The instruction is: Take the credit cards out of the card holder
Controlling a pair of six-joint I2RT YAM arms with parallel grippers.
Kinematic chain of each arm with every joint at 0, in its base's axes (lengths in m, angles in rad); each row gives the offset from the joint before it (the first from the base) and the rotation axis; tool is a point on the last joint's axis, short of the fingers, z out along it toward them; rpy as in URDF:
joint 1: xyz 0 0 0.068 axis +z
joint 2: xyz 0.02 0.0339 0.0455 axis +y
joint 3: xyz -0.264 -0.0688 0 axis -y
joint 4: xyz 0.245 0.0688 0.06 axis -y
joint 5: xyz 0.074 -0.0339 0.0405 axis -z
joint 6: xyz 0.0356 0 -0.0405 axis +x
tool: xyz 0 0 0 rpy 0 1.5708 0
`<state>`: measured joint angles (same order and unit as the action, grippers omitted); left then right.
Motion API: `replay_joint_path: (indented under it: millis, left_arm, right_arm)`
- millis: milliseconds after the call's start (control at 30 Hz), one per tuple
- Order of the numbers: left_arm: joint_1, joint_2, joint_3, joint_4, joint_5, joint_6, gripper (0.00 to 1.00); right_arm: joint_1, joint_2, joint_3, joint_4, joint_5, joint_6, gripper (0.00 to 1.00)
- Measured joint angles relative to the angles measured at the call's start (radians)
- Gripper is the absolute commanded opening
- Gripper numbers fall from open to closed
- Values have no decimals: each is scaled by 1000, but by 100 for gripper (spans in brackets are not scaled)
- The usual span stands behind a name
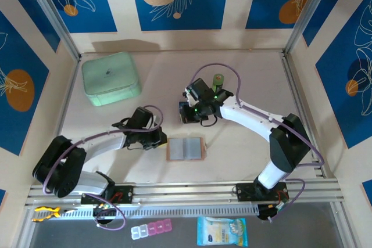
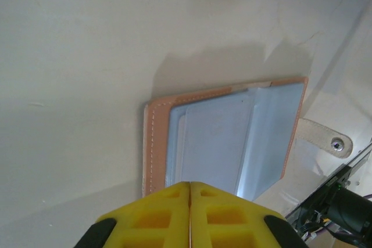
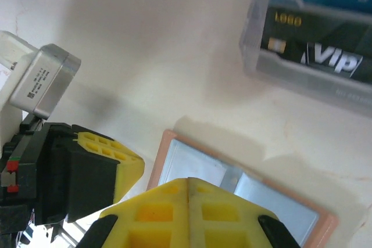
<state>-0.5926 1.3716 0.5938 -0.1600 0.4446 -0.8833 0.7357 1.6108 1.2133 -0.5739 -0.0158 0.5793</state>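
The card holder (image 1: 186,148) lies open and flat on the table, pinkish-tan outside with grey-blue pockets (image 2: 232,137), its snap tab (image 2: 325,137) sticking out to one side. The pockets in view look empty. The credit cards (image 3: 314,45), dark with gold and white print, sit in a clear plastic box on the table beyond the holder (image 3: 244,187). My left gripper (image 1: 161,142) is shut just left of the holder, its yellow fingertips (image 2: 190,185) pressed together over the holder's edge. My right gripper (image 1: 185,117) hangs shut above the holder's far edge, fingertips (image 3: 188,181) closed with nothing between them.
A mint-green case (image 1: 110,78) stands at the back left. A small green object (image 1: 218,78) sits behind the right arm. Metal frame posts border the table. A pill box (image 1: 151,229) and a packet (image 1: 221,230) lie below the arms' rail.
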Motion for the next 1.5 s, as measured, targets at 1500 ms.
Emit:
replay_joint_path:
  millis: [1500]
  left_arm:
    - [-54,66,-23,-24,-42,21,0]
  right_arm:
    - [126,82,-254,267,-180,298,25]
